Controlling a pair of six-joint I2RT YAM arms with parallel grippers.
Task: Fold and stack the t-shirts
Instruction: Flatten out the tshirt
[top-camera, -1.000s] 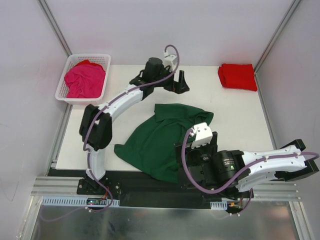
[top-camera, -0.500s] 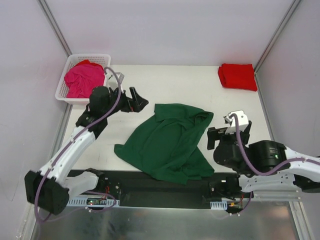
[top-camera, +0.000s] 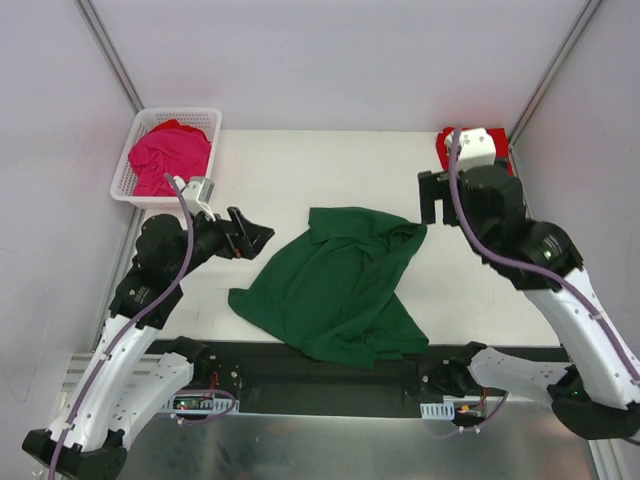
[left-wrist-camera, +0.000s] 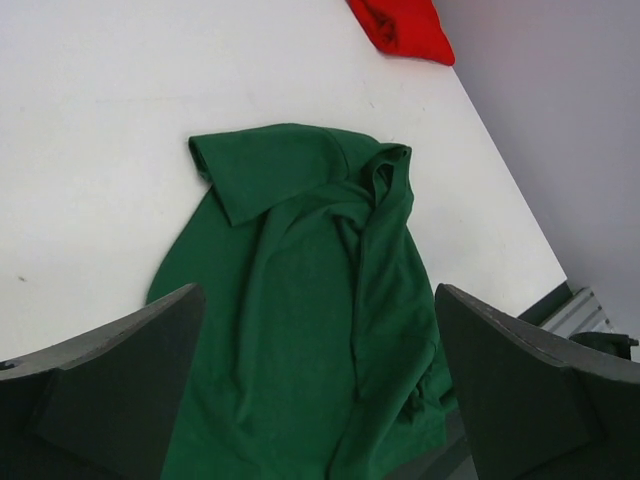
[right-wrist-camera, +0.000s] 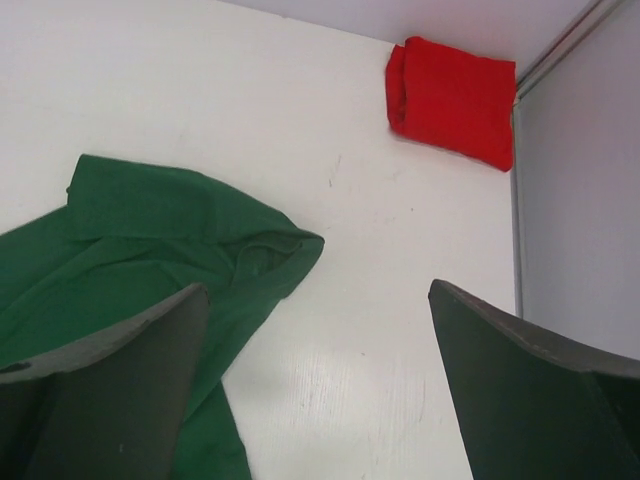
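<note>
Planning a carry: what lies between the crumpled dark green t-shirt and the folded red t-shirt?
From green t-shirt to red t-shirt, only bare white table; right wrist view.

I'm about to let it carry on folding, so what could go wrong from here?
The green shirt lies bunched with overlapping layers, so a pinch may grab several and fold it crooked. Its near part drapes over the front edge of the table, so it might snag or slide off. The right arm hangs near the folded red shirt and could knock it.

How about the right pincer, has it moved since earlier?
Yes. The right pincer swung from the near edge of the table to its far right, beside the red t-shirt.
</note>
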